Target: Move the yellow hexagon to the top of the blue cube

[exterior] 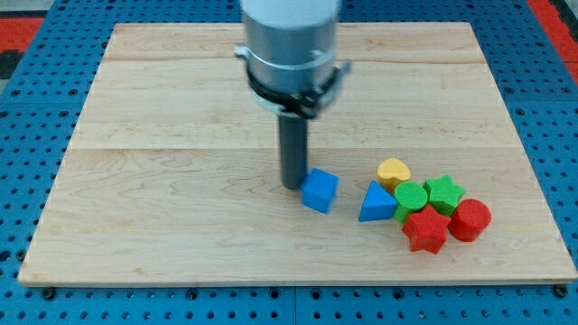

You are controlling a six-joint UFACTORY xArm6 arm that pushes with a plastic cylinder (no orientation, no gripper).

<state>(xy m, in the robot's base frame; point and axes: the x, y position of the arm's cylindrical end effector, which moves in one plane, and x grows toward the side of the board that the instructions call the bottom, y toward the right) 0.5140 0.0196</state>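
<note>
- Camera view: my tip (292,185), a bare rod with no jaws, holding nothing, touches the blue cube (320,190) at its left.
- Yellow hexagon (393,171) sits well right, against the green cylinder (411,195).
- Likely light, rigid, slippery; push its right flank.

Arm, one, seen from the wrist down. Upper housing: a wide cylinder, pale grey-white, cut off by the view's top edge. Below it sat a metallic grey collar ringed by a thin black band, with small clamp lugs at 3 and 9 o'clock. From the collar hung a straight dark grey rod, smooth and unmarked, ending in my tip (292,186).
</note>
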